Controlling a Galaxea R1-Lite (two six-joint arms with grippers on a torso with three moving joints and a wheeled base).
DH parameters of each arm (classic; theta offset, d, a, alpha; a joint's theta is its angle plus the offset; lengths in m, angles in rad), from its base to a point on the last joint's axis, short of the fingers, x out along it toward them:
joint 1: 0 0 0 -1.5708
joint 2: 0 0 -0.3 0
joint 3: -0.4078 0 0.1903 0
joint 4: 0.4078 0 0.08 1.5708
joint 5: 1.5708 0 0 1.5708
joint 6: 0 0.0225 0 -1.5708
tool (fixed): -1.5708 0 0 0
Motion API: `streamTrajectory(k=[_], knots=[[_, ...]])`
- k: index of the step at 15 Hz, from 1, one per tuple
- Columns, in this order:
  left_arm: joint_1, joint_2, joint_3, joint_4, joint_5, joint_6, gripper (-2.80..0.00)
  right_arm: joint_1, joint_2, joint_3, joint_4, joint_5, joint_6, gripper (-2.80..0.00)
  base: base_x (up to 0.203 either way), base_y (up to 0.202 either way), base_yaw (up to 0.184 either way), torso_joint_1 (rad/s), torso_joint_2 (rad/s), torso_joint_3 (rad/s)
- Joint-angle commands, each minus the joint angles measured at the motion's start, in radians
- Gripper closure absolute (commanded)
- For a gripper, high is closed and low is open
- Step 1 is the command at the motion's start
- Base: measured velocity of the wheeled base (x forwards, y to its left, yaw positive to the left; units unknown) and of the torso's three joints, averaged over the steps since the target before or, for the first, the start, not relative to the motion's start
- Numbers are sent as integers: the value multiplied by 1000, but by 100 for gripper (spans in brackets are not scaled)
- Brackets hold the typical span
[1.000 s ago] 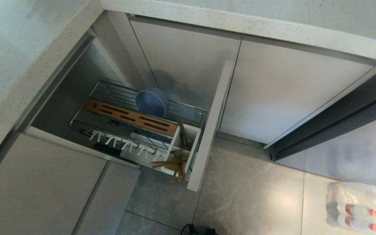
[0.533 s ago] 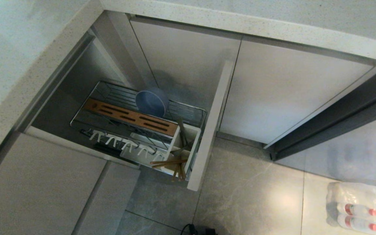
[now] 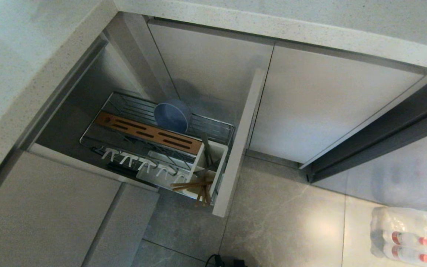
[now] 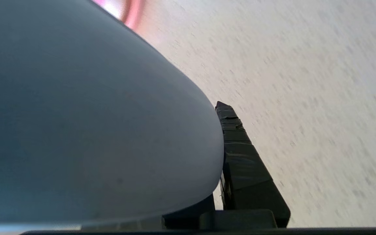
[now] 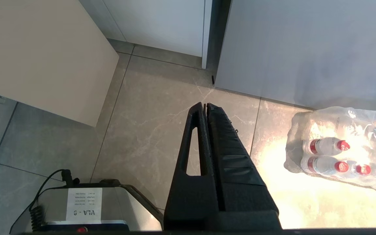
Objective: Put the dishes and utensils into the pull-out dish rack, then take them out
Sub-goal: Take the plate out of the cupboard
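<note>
While the light-blue plate [image 4: 86,130] fills the left wrist view, the left claw [image 4: 222,169] is clamped on its rim, one black finger [image 4: 240,163] pressed against the edge, above a speckled countertop [image 4: 305,98]. Far from that claw, the pull-out rack [image 3: 213,128] stands open, holding the blue bowl [image 3: 172,115] and chopsticks [image 3: 195,185]. Carrying the plate is probably the step in hand. Next, it needs lowering upright between the white prongs [image 3: 139,163]. The right claw [image 5: 205,106] hangs pressed together over floor tiles [image 5: 142,130].

Speckled countertop [image 3: 272,26], pale cabinet doors [image 3: 321,100], grey tiled floor [image 3: 280,222].
</note>
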Motion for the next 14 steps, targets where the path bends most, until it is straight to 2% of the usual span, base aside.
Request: streamTrajectory(k=[1, 5, 6, 8, 12, 14], knots=[[50, -10, 8, 22, -38, 6, 0, 0, 2, 0, 0, 0, 1, 0, 0, 0, 0, 0, 0, 0], [200, -7, -7, 52, -172, 18, 0, 0, 1, 0, 0, 0, 1, 0, 0, 0, 0, 0, 0, 0], [217, -4, -14, 53, -192, 47, 0, 0, 2, 0, 0, 0, 1, 0, 0, 0, 0, 0, 0, 0], [231, 0, -10, 68, -194, 127, 0, 0, 2, 0, 0, 0, 1, 0, 0, 0, 0, 0, 0, 0], [309, -1, -105, 299, -248, 236, 0, 0, 2, 0, 0, 0, 1, 0, 0, 0, 0, 0, 0, 0], [345, 2, -105, 317, -237, 253, 0, 0, 2, 0, 0, 0, 1, 0, 0, 0, 0, 0, 0, 0]])
